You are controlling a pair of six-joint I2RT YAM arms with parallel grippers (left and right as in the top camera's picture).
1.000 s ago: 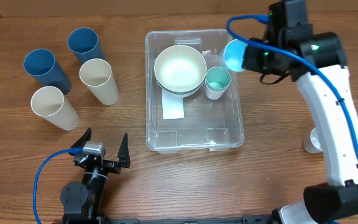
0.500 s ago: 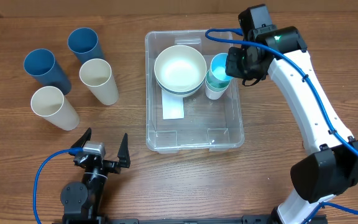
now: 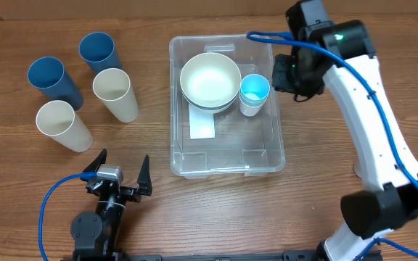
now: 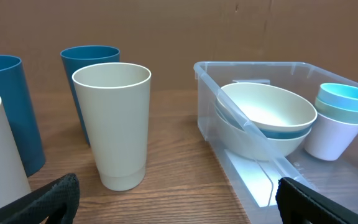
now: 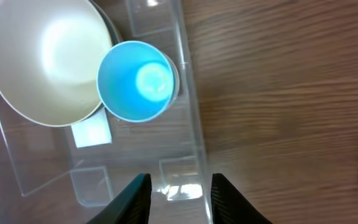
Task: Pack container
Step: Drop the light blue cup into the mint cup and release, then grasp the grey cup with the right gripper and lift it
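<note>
Left gripper [image 3: 120, 165]: is held level well above the wooden table [image 3: 325, 181], nearer than the container [image 3: 174, 130] and off toward its near left corner. Its jaws are standing wide apart and gripping nothing.

Container: this clear plastic bin is lying flat at the middle of the table, with its long sides running near to far (a white label [image 3: 202, 123] is showing through its base).

Stacked bowls [image 3: 210, 80]: a cream bowl is nesting in a grey-blue one, which is nesting in another cream one. The stack of three is sitting in the far left part of the container, covering the far end of the label.

Stacked small cups [image 3: 254, 88]: a light blue cup is sitting inside a teal one, which is sitting inside a white one. The stack is standing upright in the far right part of the container, just beside the bowls.

Cream tall cups: two are standing upright on the table, well to the left of the container, one nearer [image 3: 62, 125] and one a little farther [image 3: 115, 93].

Dark blue tall cups: two are standing upright beyond the cream ones, also left of the container, one [image 3: 53, 80] farther out from it than the other [image 3: 97, 52].

Right gripper [image 5: 180, 180]: is hanging over the container's right rim toward its far end, just right of the small cups. Its fingers are standing parted with nothing between them, and the rim is showing through the gap.

Right arm [image 3: 372, 123]: this white arm, trailing a blue cable, is reaching in from the near right of the container.
</note>
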